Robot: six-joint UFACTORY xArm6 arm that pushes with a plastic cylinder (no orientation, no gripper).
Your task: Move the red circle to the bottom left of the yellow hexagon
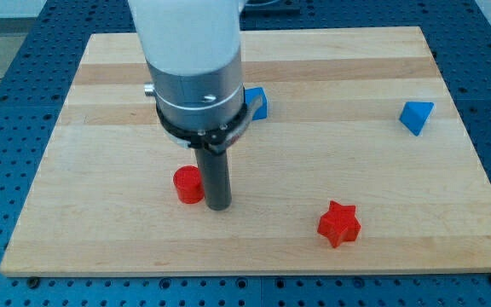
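Camera view: arm (190,60) half-hides blue block (257,102) (shape unclear).

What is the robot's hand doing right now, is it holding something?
No hand here, only a rod: my tip holds nothing.
It sits on the board, right beside the red circle, on its right in the view; whether they touch cannot be told.

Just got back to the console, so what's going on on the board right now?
The arm's dark rod has my tip down on the wooden board, right beside the red circle block, on its right in the view. A red star block sits toward the bottom right, a blue triangular block at far right, another blue block partly hidden behind the arm. No yellow hexagon shows.
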